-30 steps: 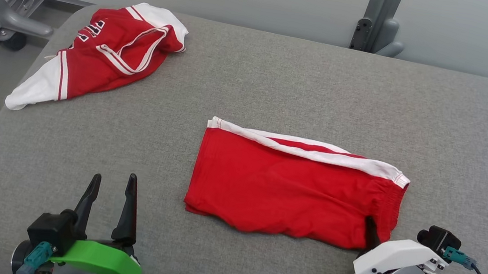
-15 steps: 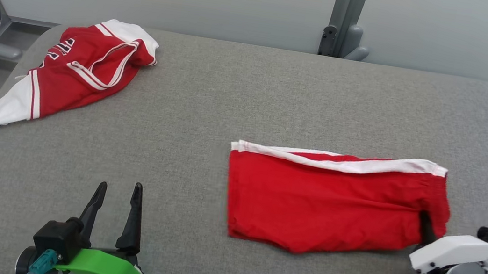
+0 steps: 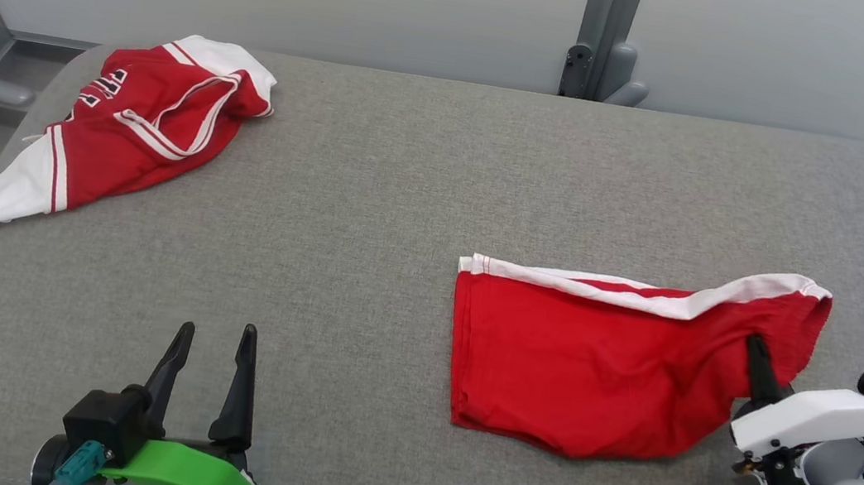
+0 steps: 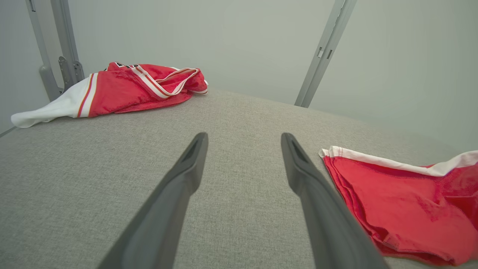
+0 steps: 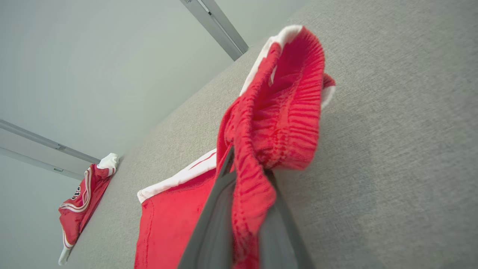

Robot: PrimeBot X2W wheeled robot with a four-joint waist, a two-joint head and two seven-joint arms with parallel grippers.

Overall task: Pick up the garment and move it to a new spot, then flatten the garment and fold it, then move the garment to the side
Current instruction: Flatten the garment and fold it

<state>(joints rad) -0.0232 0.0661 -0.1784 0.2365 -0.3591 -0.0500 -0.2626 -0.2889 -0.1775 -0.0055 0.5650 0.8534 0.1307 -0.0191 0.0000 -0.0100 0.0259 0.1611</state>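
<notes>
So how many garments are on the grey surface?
2: the red shorts at right, one end pinched in the right gripper, and a crumpled red-and-white jersey at the far left corner.

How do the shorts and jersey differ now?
The shorts are folded; the jersey lies crumpled. The right gripper pinches the shorts at the waistband, that end raised; the jersey lies untouched, far left. The shorts have white side stripes; the jersey carries lettering. Both are red and white, on the grey surface.

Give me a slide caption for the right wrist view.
Right gripper shut on the waistband of the shorts, raised above the pad; jersey beyond.
</notes>
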